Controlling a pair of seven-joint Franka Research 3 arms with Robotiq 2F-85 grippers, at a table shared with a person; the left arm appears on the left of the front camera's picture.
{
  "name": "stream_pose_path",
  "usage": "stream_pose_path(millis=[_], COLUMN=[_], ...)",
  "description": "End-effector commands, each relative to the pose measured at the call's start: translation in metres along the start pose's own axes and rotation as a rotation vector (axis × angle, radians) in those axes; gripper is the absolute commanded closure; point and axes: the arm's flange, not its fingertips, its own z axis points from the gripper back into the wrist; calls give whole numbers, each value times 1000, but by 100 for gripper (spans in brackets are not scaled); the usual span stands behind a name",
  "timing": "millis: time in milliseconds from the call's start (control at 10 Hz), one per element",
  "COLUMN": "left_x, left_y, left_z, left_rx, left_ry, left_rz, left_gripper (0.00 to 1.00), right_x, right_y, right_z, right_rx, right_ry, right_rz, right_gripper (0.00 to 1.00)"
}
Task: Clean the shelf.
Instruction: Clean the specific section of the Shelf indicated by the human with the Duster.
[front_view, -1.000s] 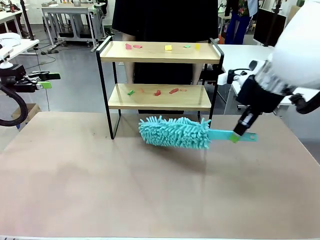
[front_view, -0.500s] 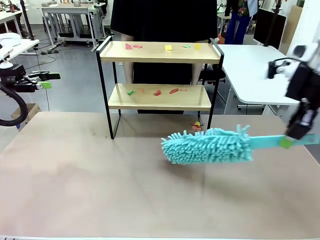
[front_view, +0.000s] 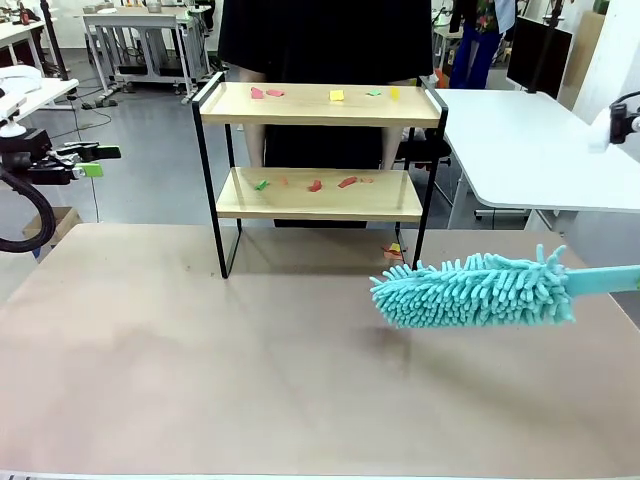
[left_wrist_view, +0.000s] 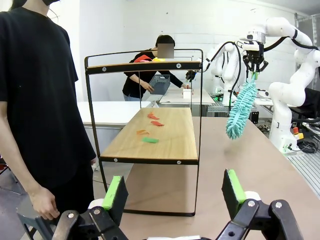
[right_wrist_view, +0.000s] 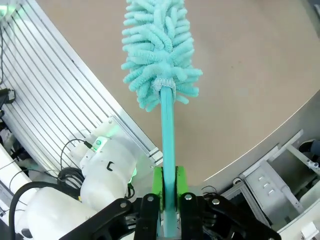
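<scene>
Our shelf (front_view: 300, 105), two pale wooden boards in a thin black frame, stands at the far edge of the bench (front_view: 200, 380). Its long axis runs left to right, and coloured scraps (front_view: 315, 185) lie on both boards. The right wrist view gives us the grip: our right fingers (right_wrist_view: 158, 182) clamp the teal duster (front_view: 470, 290) by its handle. Our left fingers (left_wrist_view: 116, 192) gape wide.

Duster (front_view: 475, 290) is bright turquoise all over, fluffy head and handle both. The shelf (front_view: 300, 105) has pale wood boards in a black frame, with little red, green, yellow and orange scraps (front_view: 315, 185) dotted on them. Table (front_view: 200, 380) is plain beige. The left gripper (left_wrist_view: 173, 192) and right gripper (right_wrist_view: 169, 185) are black with lime green pads (left_wrist_view: 233, 185). The person (front_view: 320, 40) is in black.
</scene>
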Motion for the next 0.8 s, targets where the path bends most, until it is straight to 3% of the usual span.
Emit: stream_pose_path(millis=[0, 700], left_x=[2, 2], left_y=[-2, -2], left_z=[0, 0], left_rx=[1, 1], left_ry=[8, 8], left_rz=[-13, -13], left_gripper=[0, 0], right_x=[6, 6], right_y=[-3, -3], right_z=[-4, -4], right_rx=[15, 15], right_ry=[-5, -5], right_rz=[0, 0], right_gripper=[87, 87])
